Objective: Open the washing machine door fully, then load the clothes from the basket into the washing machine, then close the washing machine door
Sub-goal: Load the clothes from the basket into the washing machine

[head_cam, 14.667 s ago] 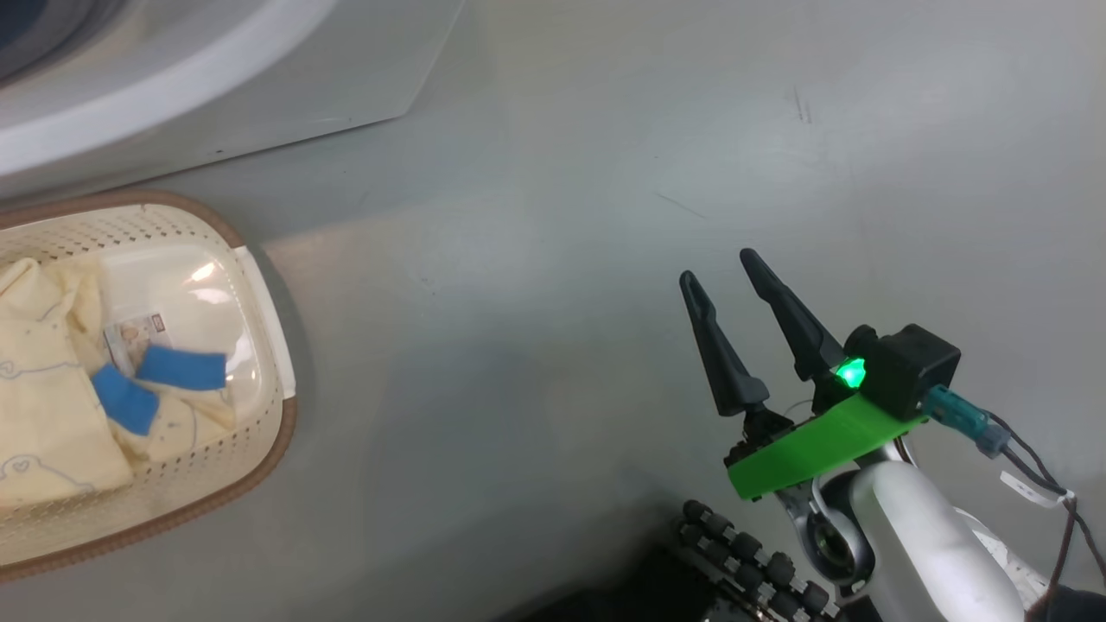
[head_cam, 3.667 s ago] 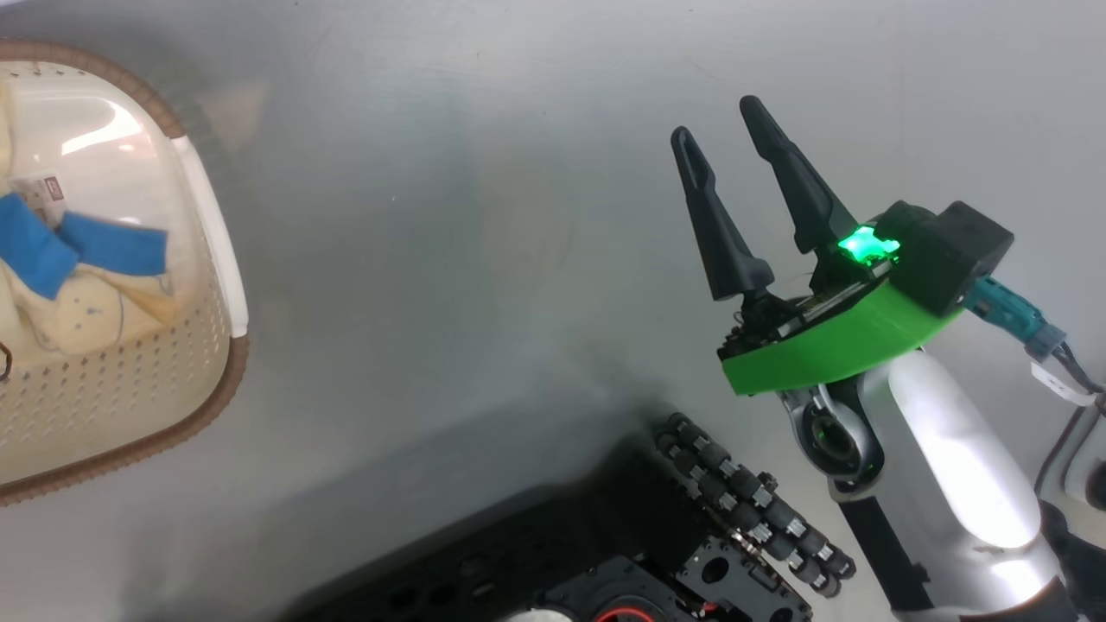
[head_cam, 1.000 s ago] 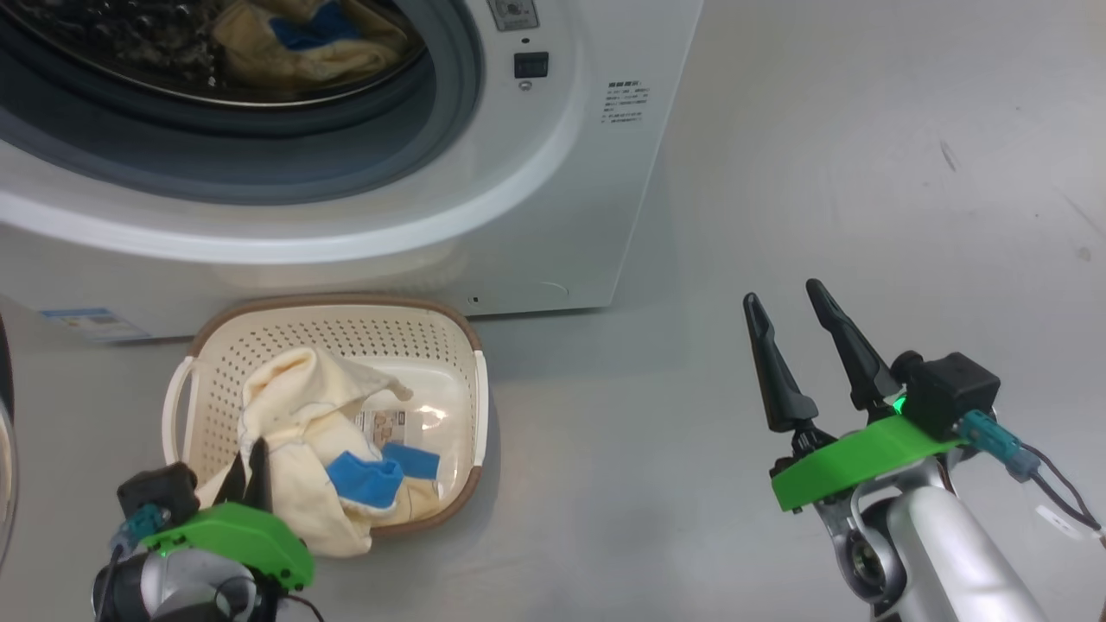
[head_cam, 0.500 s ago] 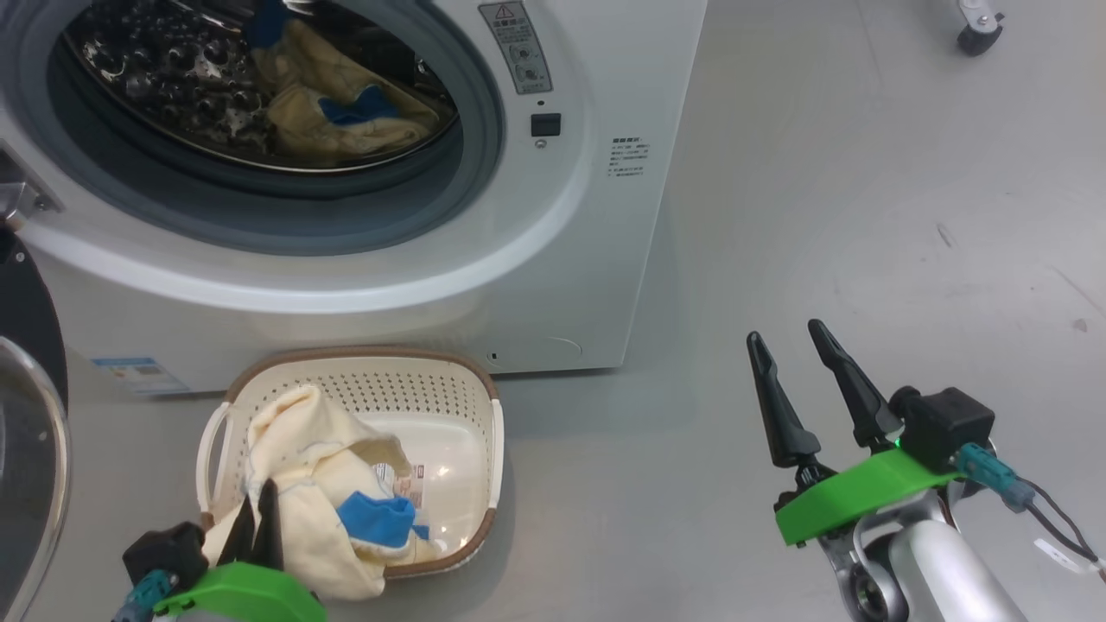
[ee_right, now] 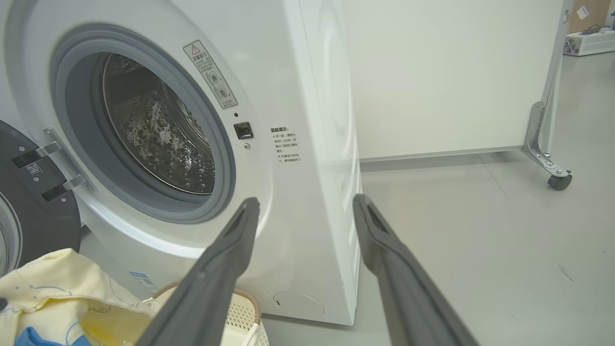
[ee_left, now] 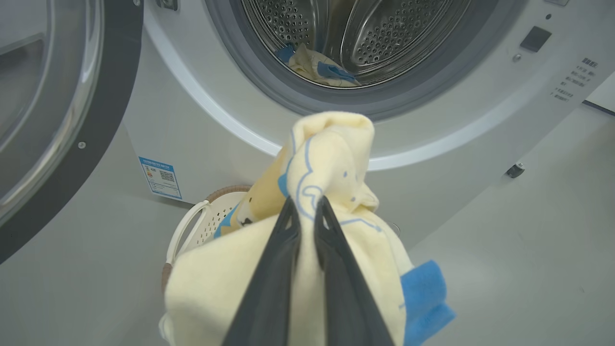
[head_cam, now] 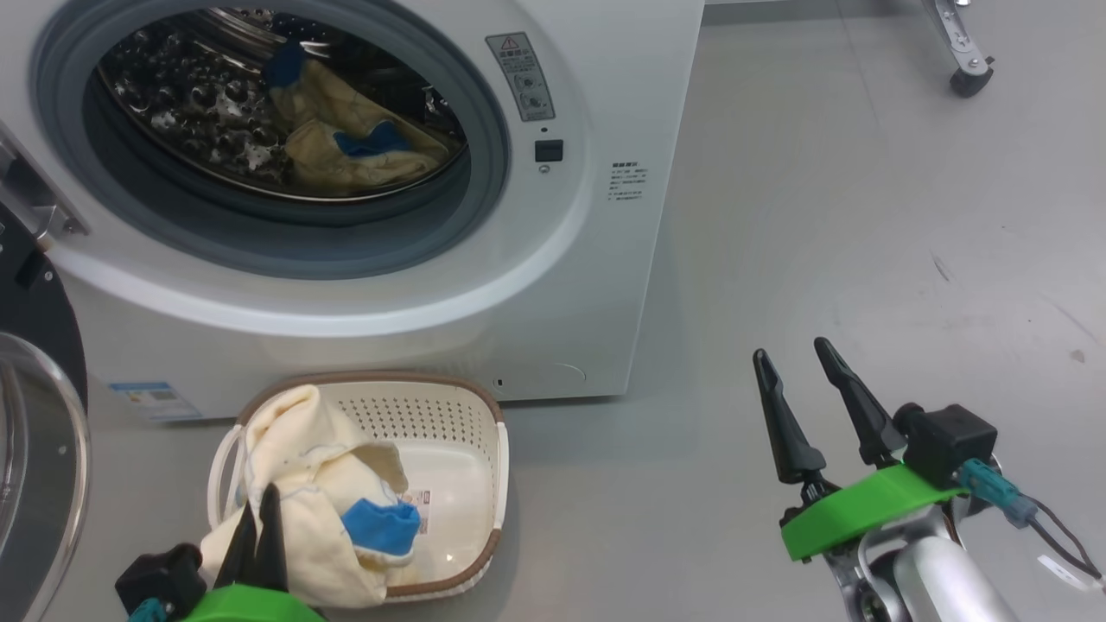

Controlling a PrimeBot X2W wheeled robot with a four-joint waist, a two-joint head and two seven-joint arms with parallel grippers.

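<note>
MID-LOAD AT THE WASHER: My left claw [ee_left: 303,205], jaws pinched almost together, grips a cream-yellow garment [ee_left: 331,144] with blue outline prints, held up in front of the washing machine [head_cam: 605,285], just below its open mouth. The cloth hangs down over the basket [head_cam: 494,432], a blue patch [head_cam: 380,529] showing among its folds. The basket stands on the floor [head_cam: 864,216] just before the machine's lower front. Inside the drum [head_cam: 190,112], another cream garment [head_cam: 363,151] with blue patches lies at the bottom. The door [head_cam: 47,328] stands swung wide at the machine's left side. My right claw [head_cam: 791,350] hovers off the machine's right front corner, fingers spread wide, holding nothing.
</note>
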